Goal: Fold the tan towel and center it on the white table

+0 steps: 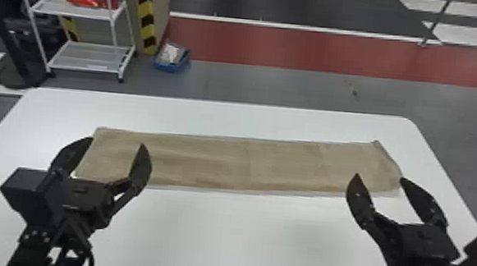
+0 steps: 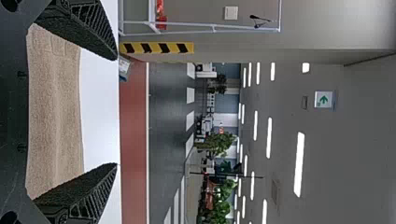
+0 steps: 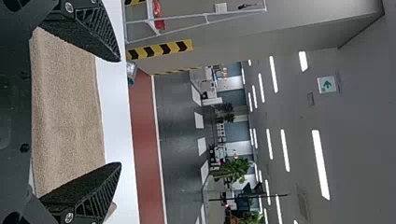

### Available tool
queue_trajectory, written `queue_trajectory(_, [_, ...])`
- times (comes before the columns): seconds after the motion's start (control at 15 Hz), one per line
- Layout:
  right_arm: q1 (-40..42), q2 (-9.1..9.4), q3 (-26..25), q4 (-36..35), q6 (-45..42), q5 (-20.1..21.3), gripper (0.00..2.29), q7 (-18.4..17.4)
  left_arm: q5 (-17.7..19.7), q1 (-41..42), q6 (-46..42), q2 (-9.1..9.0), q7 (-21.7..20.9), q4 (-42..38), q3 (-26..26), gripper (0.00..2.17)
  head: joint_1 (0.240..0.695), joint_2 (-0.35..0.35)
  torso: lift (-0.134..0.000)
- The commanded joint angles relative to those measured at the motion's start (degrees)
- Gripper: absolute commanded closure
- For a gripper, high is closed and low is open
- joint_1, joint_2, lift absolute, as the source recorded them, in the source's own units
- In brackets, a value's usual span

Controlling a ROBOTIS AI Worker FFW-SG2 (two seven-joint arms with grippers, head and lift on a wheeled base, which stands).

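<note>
In the head view the tan towel (image 1: 214, 161) lies flat on the white table (image 1: 241, 234) as a long strip running left to right, its right end slightly skewed. My left gripper (image 1: 115, 144) stands open over the towel's left end, and my right gripper (image 1: 380, 180) is open over its right end; neither holds anything. Tan cloth (image 2: 56, 116) spans the space behind the parted fingers of my left gripper (image 2: 116, 112) in the left wrist view. The right wrist view has the towel (image 3: 70, 112) likewise behind my open right gripper (image 3: 120, 112).
Beyond the table's far edge stand a white wheeled shelf (image 1: 87, 57) with a red item on it and a blue bin (image 1: 172, 58) on the floor. Striped posts rise beside the shelf. Bare tabletop lies in front of the towel.
</note>
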Motion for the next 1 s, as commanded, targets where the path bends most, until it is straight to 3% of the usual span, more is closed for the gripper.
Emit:
queue_trajectory(0.0, [0.34,-0.01,-0.15,-0.32,0.0,0.0,0.09,0.06,-0.07,0.08,-0.01,0.0,0.0,-0.01,-0.12,0.07,0.695,-0.044,-0.113])
queue_trajectory(0.8, [-1.86,-0.01,-1.47,2.32,0.18,0.17,0.09,0.33,0.01,-0.35,0.69,0.0,-0.09,1.75,0.41,0.07,0.695,-0.047,-0.113])
queue_trajectory(0.93, [-9.33,-0.19,-5.51,8.29,7.03,-0.09,0.09,5.6,1.33,-4.05,0.87,0.27,-0.88,5.62,1.99,0.07,0.695,-0.054,-0.113])
